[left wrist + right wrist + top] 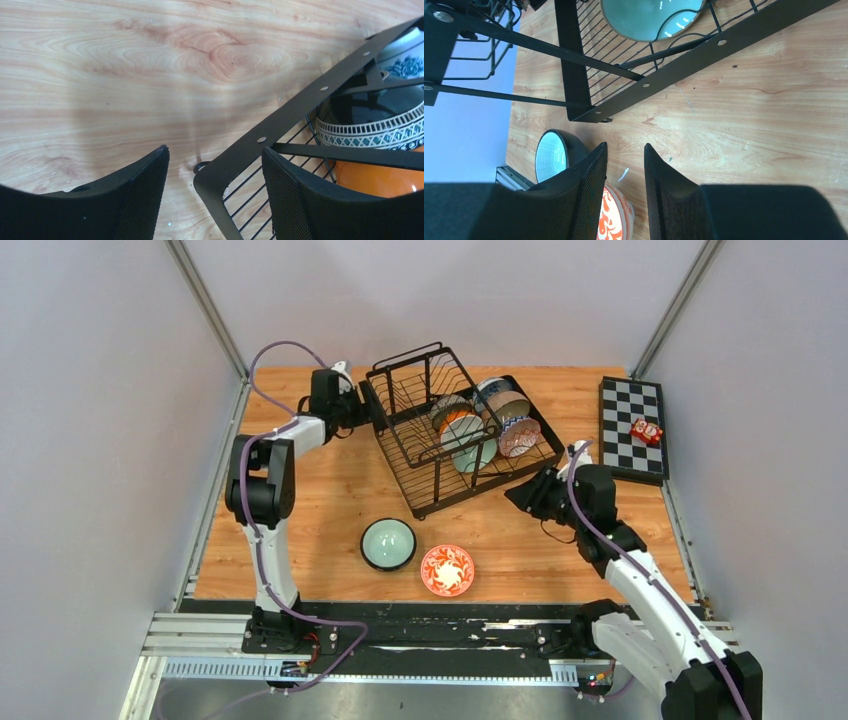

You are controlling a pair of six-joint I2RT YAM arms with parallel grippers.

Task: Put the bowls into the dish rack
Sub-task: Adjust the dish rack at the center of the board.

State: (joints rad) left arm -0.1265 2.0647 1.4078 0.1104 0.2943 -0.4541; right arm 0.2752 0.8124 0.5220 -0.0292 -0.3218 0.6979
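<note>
Two bowls left out, green bowl [549,157] and orange bowl [616,219], are found close off the left of the right gripper [625,150] (slightly parted, empty), so it's better placed than the left gripper [214,152], spread wide astride the rack [300,102] corner.

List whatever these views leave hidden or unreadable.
Top view: racked bowls overlap; exact count unclear.
Top view: red object on checkered board too small to identify.
Right wrist: orange floral bowl mostly behind the right gripper's fingers.
Left wrist: dark banded bowl cut by frame edge and dish rack bars.
</note>
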